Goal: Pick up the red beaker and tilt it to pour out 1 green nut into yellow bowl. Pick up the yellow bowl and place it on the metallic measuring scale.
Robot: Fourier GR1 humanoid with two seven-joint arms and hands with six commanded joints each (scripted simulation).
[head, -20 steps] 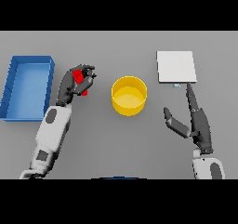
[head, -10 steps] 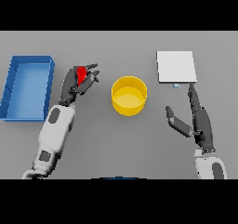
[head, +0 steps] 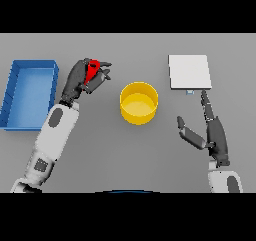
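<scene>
My left hand [head: 79,81] is shut on the red beaker [head: 92,71], holding it above the table to the left of the yellow bowl [head: 139,103]. Most of the beaker is hidden by the fingers, and the green nut is not visible. The bowl stands in the middle of the table and looks empty. The metallic measuring scale [head: 189,72] lies flat at the back right. My right hand [head: 212,130] rests open on the table, in front of the scale and to the right of the bowl, fingers pointing toward the scale.
A blue tray [head: 20,120] with raised walls stands at the left edge, just beside my left forearm. Grey table surface lies between the bowl and the scale.
My left hand has lifted the red beaker and carried it up and to the right, closer to the bowl. The right hand has shifted slightly.
</scene>
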